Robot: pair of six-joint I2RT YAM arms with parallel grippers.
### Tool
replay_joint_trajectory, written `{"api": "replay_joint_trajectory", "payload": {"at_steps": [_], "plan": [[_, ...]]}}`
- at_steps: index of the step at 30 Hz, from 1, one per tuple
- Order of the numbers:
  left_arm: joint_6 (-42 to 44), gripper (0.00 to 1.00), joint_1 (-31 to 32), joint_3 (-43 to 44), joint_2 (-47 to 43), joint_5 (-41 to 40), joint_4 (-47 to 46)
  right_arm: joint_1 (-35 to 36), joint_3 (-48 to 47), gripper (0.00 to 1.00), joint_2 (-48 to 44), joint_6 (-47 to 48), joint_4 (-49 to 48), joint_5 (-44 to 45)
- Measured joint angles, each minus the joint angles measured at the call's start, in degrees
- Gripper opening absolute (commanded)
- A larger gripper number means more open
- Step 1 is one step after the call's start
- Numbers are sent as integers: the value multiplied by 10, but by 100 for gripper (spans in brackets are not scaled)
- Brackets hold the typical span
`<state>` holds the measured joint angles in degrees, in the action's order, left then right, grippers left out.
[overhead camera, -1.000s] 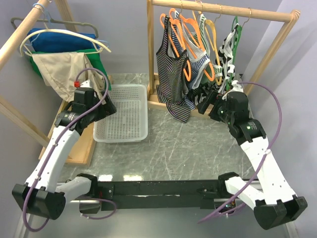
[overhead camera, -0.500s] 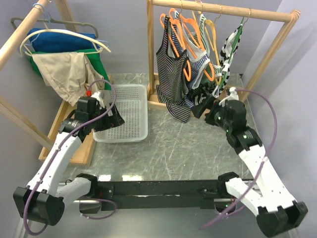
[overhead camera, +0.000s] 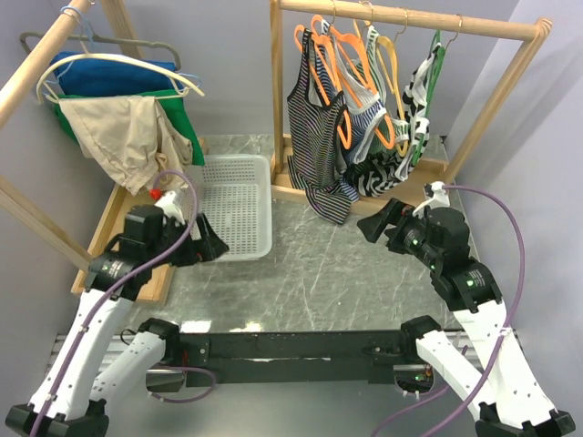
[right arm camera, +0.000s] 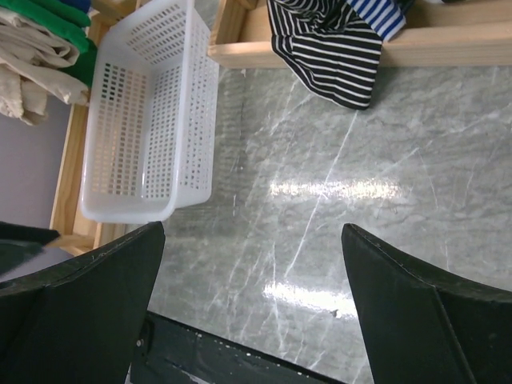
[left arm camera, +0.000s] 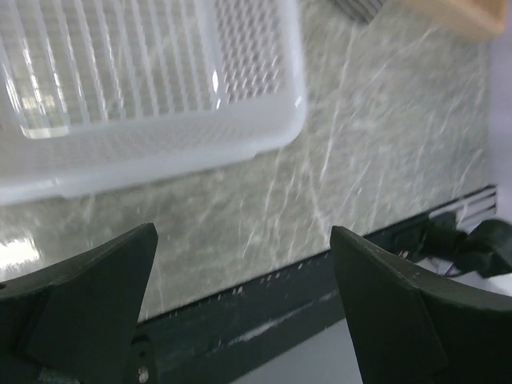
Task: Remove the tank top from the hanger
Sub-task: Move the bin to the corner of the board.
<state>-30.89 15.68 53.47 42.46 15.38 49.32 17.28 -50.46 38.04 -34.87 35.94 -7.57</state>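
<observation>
I see left gripper [overhead camera: 215,246] jaws spread wide, empty, high above near corner of white basket [overhead camera: 239,196]. Right gripper [overhead camera: 375,221] likewise wide open, holding nothing, above marble table [overhead camera: 319,273]. Striped tank top [overhead camera: 314,146] hangs on orange hanger [overhead camera: 321,45] from wooden rail [overhead camera: 410,18], hem over rack base. Neither gripper touches it.

White plastic basket [overhead camera: 239,196] on grey marble tabletop [overhead camera: 337,273], beige cloth [overhead camera: 118,137] nearby

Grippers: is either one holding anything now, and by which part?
Nothing is held. The left gripper is open over the table by the basket; the right gripper is open, clear of the striped tank top.
</observation>
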Motion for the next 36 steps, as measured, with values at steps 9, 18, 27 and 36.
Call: {"api": "replay_joint_trajectory", "payload": {"at_steps": [9, 18, 27, 36], "plan": [[-31, 96, 66, -66, 40, -82, 57, 0, 20, 100, 1, -8, 8, -7], [-66, 96, 80, -85, 96, -123, 29, 0, 21, 100, 20, -9, 9, -7], [-69, 96, 94, -65, 216, -140, -42, 0, 22, 100, 34, -9, 9, -9], [-62, 96, 98, -15, 290, -161, -81, 0, 22, 100, 37, -9, 7, -11]]}}
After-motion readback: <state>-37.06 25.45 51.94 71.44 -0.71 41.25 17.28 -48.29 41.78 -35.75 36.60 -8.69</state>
